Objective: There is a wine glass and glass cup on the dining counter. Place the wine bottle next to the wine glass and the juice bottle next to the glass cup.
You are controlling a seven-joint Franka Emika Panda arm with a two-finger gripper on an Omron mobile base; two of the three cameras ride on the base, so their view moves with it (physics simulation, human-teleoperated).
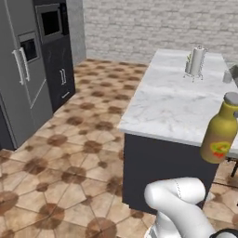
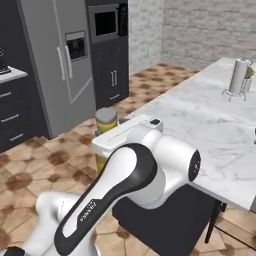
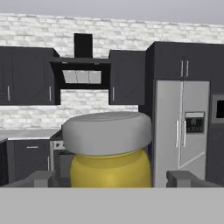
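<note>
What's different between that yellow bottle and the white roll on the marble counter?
The juice bottle is amber-yellow with a grey cap and a colourful label, while the paper towel roll is plain white on a thin wire stand. The bottle leans to one side, and the roll stands upright. The roll sits far back on the counter, and the bottle is held in the gripper in front of it. Both are tall and round.

one juice bottle (image 1: pixel 221 134), one paper towel roll (image 1: pixel 197 61), one dining counter (image 1: pixel 162 107), one fridge (image 1: pixel 25 69), one microwave (image 1: pixel 50 21)
</note>
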